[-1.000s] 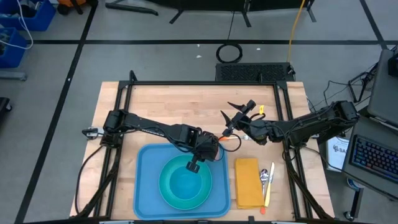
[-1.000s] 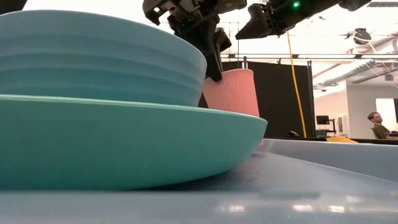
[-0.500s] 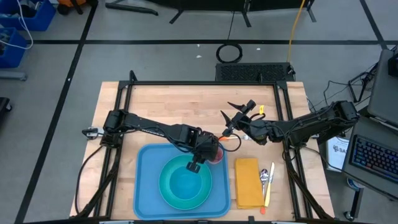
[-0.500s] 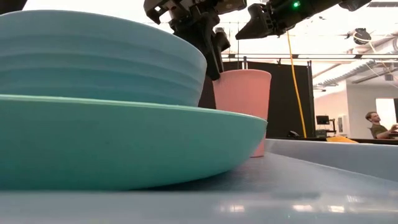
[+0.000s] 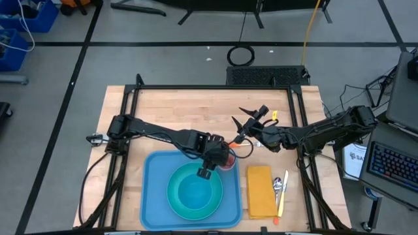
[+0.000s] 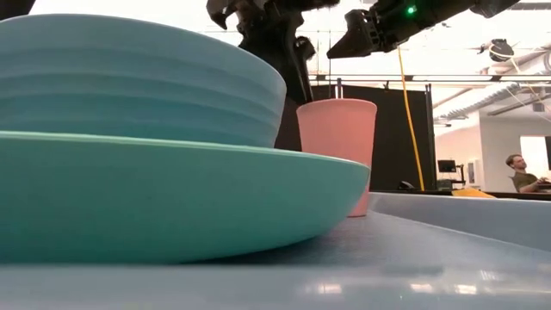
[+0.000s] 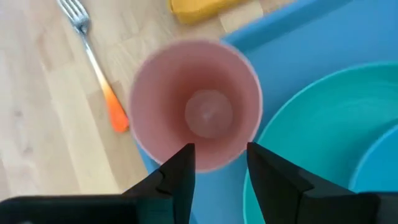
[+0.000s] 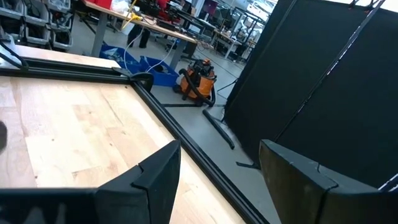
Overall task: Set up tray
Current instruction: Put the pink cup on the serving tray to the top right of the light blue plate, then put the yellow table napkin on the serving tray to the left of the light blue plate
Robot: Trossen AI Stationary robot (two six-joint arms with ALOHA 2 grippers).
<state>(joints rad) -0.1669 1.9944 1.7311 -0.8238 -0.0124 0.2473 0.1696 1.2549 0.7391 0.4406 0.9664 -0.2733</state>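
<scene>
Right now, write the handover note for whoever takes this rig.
Left gripper: open, just above the pink ribbed plastic cup, which stands upright in the corner of the large flat blue plastic tray.
Right gripper: open, empty, over bare table.
Done: teal plate with teal bowl and cup on tray.
Left: orange-handled fork lies off the tray; yellow napkin and spoon beside it.

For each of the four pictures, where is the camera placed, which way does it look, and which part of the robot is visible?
High: overhead, straight down; both arms, blue tray.
Low: tray level, looking across; plate, bowl, pink cup, both grippers above.
Left wrist: down into the cup; left gripper open above it.
Right wrist: across the table to the room; right gripper open.
Shared: high, low and left wrist all show the cup.
</scene>
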